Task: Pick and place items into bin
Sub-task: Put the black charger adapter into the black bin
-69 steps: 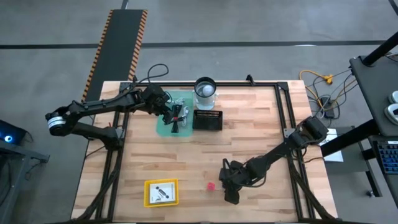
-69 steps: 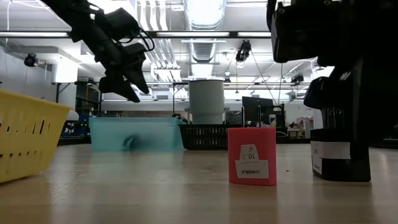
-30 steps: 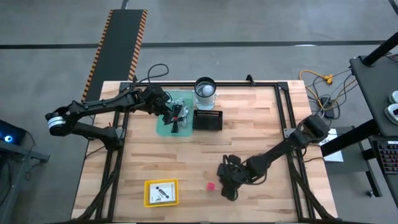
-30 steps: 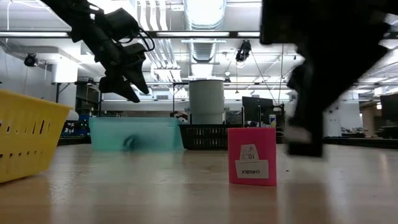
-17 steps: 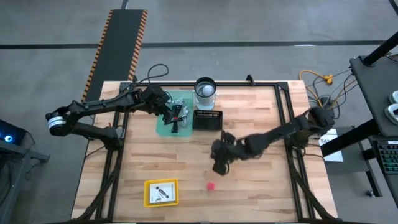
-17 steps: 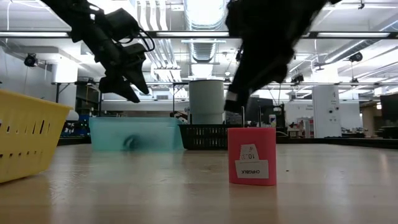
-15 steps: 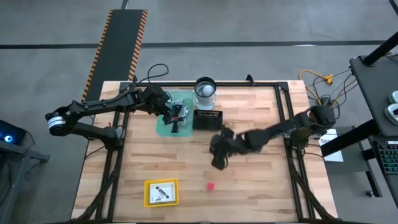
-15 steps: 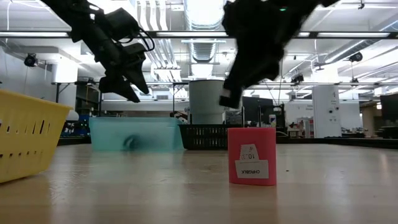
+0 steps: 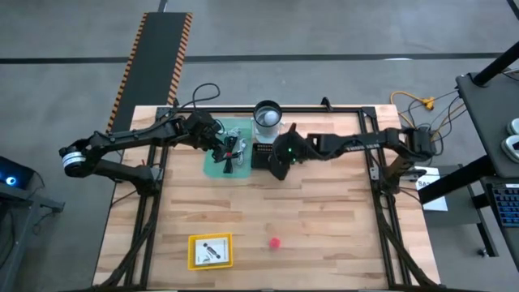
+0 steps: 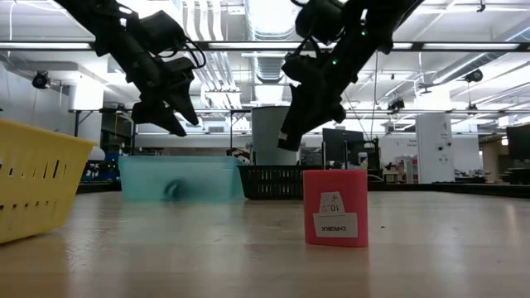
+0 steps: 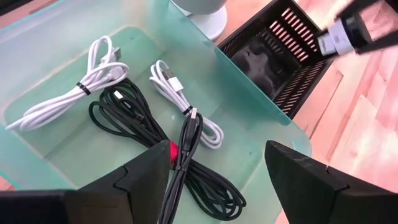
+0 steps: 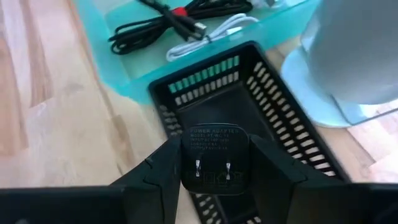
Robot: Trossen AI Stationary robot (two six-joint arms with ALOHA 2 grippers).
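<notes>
My right gripper (image 9: 280, 162) is shut on a black power adapter (image 12: 214, 155) with white print, above a black slotted basket (image 9: 270, 156) at the far middle of the table. My left gripper (image 11: 214, 180) is open and empty above a teal bin (image 9: 217, 166) that holds coiled white cables (image 11: 81, 81) and black cables (image 11: 137, 130). A small pink block (image 9: 276, 242) stands on the wood near the front edge. My right gripper pinches the adapter by two opposite sides (image 12: 185, 163) between its two fingers (image 12: 155, 180), the printed face turned to the wrist camera. The fingers slant down from above. The adapter is lifted clear, over the black basket's (image 12: 249, 118) open top.
A grey cylinder (image 9: 268, 118) stands just behind the black basket. A yellow bin (image 9: 210, 251) with a white card in it sits at the near left. The pink block (image 10: 334, 208) stands upright in the low view. Bare wood lies between it and the bins.
My right gripper has risen from beside the pink block near the front edge and swung toward the table's far edge and left, carrying the black adapter clear of the table to above the black basket. The pink block has stayed where it was.
</notes>
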